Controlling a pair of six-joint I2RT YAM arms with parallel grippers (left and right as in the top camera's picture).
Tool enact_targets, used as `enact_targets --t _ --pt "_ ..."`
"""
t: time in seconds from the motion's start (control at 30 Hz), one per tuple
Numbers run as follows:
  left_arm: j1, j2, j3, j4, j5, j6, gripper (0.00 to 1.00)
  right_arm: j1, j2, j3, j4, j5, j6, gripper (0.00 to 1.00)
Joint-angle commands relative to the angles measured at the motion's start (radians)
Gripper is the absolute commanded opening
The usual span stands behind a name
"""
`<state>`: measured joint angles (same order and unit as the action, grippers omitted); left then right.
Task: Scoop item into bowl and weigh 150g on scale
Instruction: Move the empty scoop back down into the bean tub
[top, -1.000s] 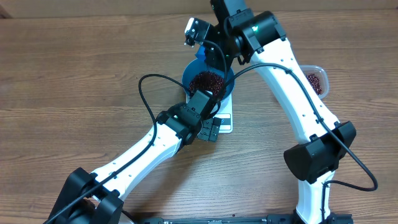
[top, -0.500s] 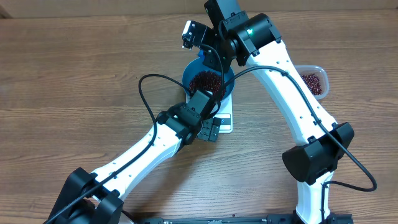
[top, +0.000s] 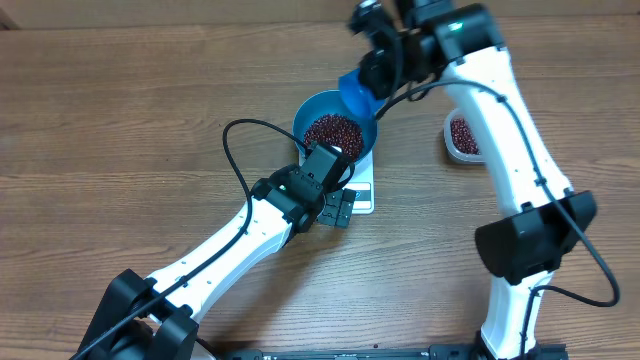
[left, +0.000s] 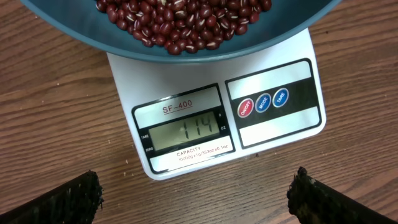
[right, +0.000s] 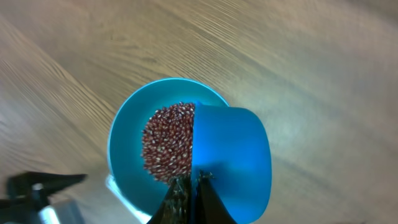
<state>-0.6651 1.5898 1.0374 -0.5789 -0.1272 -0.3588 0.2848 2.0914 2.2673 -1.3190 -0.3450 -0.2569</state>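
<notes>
Two grippers: one wide open, one clamped.
Left gripper (left: 198, 202): jaws spread wide, holding nothing, just in front of the scale (left: 273, 106).
Scale: white, under the bowl (top: 308, 112), screen shows 114.
Beans (top: 333, 130): red-brown heap inside the blue bowl.
Right gripper (right: 188, 196): squeezed tight on the blue scoop (top: 357, 95), above the bowl's far edge.
Tub (top: 462, 135): more beans, off to the right.

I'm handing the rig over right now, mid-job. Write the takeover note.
Left fingers: open, empty, in front of the small white square scale; its display reads 114.
Right fingers: shut on the small blue plastic scoop, apparently empty, over the round deep blue bowl.
Bowl sits on the scale, holding dark red-brown beans; the clear plastic tub to the right holds more.
Left to do: add beans until 150.
</notes>
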Motion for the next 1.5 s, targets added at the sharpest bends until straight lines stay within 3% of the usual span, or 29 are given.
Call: enact_targets --t 0.0,0.3,0.53,0.87,1.17,1.47 --pt "0.005 0.005 -0.001 0.000 -0.004 0.023 1.00 -0.145 -0.051 0.039 -0.021 -0.190 0.190 0.04" --pt "0.005 0.005 -0.001 0.001 -0.003 0.023 0.99 -0.428 -0.051 0.038 -0.096 -0.257 0.208 0.04" --pt "0.005 0.005 -0.001 0.001 -0.003 0.023 0.99 -0.516 -0.051 -0.007 -0.161 0.007 0.208 0.04" --pt "0.005 0.005 -0.001 0.002 -0.004 0.023 0.99 -0.464 -0.051 -0.167 -0.096 0.290 0.208 0.04" --pt "0.005 0.005 -0.001 0.002 -0.004 0.023 0.99 -0.373 -0.050 -0.303 0.029 0.421 0.197 0.04" --pt "0.005 0.005 -0.001 0.002 -0.004 0.023 0.99 -0.318 -0.047 -0.433 0.103 0.431 0.198 0.04"
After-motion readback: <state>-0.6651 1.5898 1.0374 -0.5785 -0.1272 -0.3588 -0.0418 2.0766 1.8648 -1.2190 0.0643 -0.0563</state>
